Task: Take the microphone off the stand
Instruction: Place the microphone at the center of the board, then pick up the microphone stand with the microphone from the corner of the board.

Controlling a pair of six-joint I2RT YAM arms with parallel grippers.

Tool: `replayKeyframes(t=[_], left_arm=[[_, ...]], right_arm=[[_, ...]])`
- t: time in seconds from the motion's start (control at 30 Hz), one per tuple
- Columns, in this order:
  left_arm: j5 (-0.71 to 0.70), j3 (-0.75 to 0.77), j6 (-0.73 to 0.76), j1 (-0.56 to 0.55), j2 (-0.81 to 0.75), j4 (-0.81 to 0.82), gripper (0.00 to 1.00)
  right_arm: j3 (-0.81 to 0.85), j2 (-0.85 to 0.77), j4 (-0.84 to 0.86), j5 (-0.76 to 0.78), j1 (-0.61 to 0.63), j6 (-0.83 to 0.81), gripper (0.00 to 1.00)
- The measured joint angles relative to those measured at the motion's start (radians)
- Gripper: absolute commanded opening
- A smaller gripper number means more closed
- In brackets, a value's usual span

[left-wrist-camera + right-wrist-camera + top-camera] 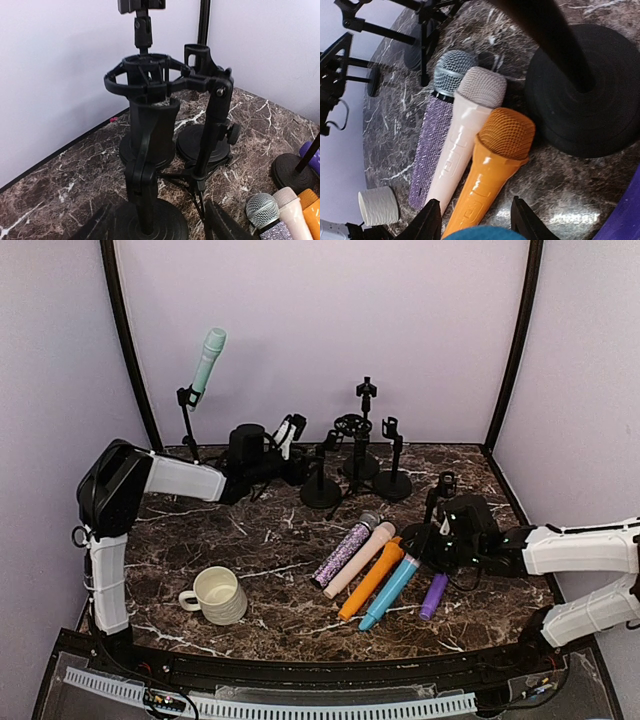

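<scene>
A white slotted strip (300,707) runs along the near edge of the dark brown marble tabletop (270,540). Just beyond it, front left, stands a cream ribbed mug (218,595).

Right of centre, 5 microphones lie side by side with their heads pointing away:
- a purple glitter microphone with a silver grille (343,548)
- a pale pink microphone (362,556)
- an orange microphone (372,580)
- a blue microphone (390,592)
- slightly apart from these, a short violet microphone (434,595)

The right gripper (475,201) hangs low over this row. Its 2 fingers are partly spread on either side of the blue microphone's rounded end; whether they press on it I cannot tell. Just beside it stands a short black stand with a round base (585,100).

The left gripper (159,206) reaches into a cluster of empty black stands (360,445) at the back centre. Its fingers are well apart and grip nothing, and 1 stand's round base and post lie between them.

The mint-green microphone (208,360) sits in the clip of a tall thin black stand (187,430) at the back left corner. It is tilted with its head up and to the right, apart from both grippers.
</scene>
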Motion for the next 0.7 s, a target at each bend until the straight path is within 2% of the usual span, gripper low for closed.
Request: replayKeyframes(t=[0.33, 0.43, 0.7], left_arm=[[-0.127, -0.215, -0.012, -0.002, -0.349, 0.038, 0.67], [-0.159, -0.266, -0.030, 0.004, -0.428, 0.025, 0.67], [-0.178, -0.347, -0.106, 0.079, -0.654, -0.168, 0.72]], right_arm=[[0.001, 0.041, -0.063, 0.106, -0.005, -0.024, 0.67], [0.011, 0.041, -0.074, 0.122, -0.006, -0.029, 0.69], [0.047, 0.021, -0.119, 0.167, -0.006, -0.066, 0.74]])
